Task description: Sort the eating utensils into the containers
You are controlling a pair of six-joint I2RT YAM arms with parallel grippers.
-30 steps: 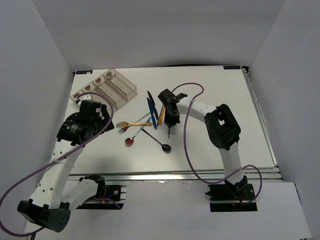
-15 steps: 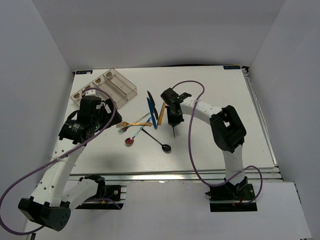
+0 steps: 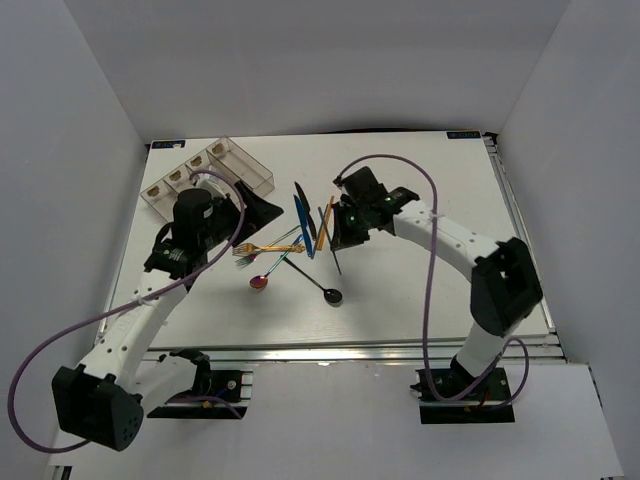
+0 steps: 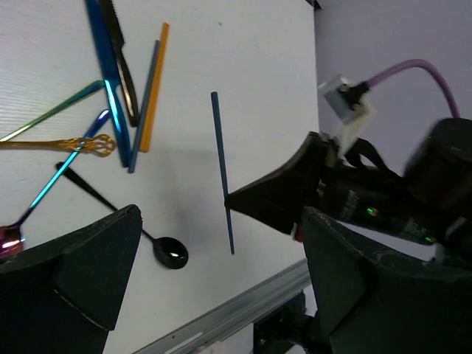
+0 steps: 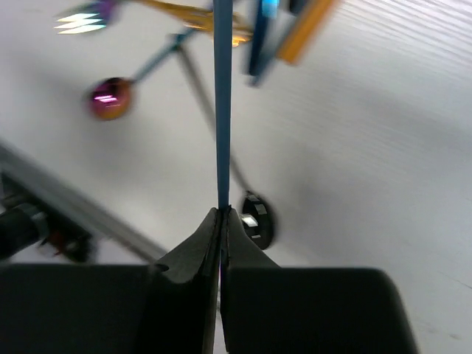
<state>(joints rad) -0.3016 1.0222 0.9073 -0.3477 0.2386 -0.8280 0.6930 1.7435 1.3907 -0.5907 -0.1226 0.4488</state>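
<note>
My right gripper (image 3: 338, 238) is shut on a dark blue chopstick (image 3: 336, 258), gripped partway along and held well above the table; it also shows in the right wrist view (image 5: 223, 110) and the left wrist view (image 4: 220, 155). My left gripper (image 3: 255, 210) is open and empty, left of the utensil pile. On the table lie a blue knife (image 3: 303, 225), a black knife (image 3: 312, 222), a tan chopstick (image 3: 322, 228), a gold fork (image 3: 262, 248), an iridescent spoon (image 3: 262, 282) and a black spoon (image 3: 332, 295). The clear organiser tray (image 3: 215, 175) stands at the back left.
The table's metal front rail (image 3: 340, 348) runs along the near edge. White walls enclose the table on three sides. Purple cables loop from both arms over the table.
My left gripper has moved up and right toward the utensil pile. The right arm's elbow has swung out to the right while its gripper stays shut on the dark chopstick.
</note>
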